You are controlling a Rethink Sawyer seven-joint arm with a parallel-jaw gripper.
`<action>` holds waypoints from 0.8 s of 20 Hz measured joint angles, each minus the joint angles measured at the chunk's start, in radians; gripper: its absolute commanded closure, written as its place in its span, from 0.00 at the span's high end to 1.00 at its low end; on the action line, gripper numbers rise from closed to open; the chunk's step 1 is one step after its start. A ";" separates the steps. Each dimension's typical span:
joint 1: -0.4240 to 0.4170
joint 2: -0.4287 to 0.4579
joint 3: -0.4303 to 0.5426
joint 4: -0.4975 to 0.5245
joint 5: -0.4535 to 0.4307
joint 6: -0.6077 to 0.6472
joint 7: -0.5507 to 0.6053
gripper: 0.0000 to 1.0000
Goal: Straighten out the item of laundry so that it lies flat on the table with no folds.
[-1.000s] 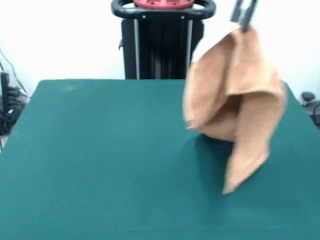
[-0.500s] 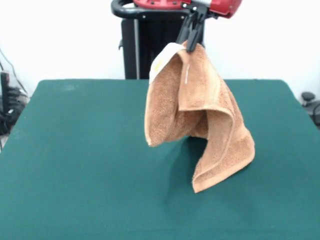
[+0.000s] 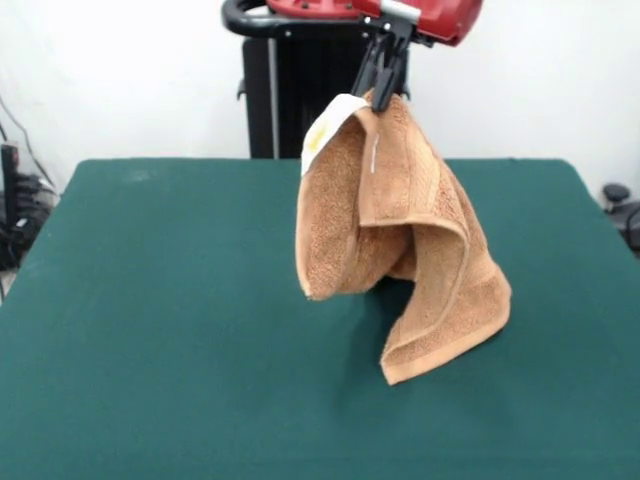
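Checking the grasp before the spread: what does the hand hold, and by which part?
The hand grips the towel at its top corner, beside the white label; the rest hangs folded above the table.

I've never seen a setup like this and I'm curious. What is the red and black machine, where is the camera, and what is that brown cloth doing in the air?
The red and black machine is a robot arm on a black stand. The camera sits across the table, facing the robot, so the arm comes down from the top of the picture. Its claw, the black pincer at the arm's end, is shut on the top edge of a light-brown towel. A white label with yellow print shows near the grip. The towel hangs bunched and folded over the dark green table; its lowest corner seems at or near the cloth. Nothing else lies on the table. The goal is to lay the towel flat.
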 measured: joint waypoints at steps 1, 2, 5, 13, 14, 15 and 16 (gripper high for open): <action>0.005 0.001 -0.003 0.000 -0.004 0.000 0.000 0.00; 0.010 0.002 -0.005 -0.001 -0.008 0.000 0.000 0.00; 0.038 0.012 -0.031 -0.009 -0.029 0.000 0.000 0.00; 0.067 0.026 -0.093 -0.021 -0.083 0.022 0.000 0.00; 0.064 0.023 -0.095 -0.021 -0.087 0.034 0.000 0.00; 0.062 0.018 -0.098 -0.021 -0.090 0.057 0.000 0.00; 0.062 0.013 -0.101 -0.021 -0.092 0.087 0.000 0.00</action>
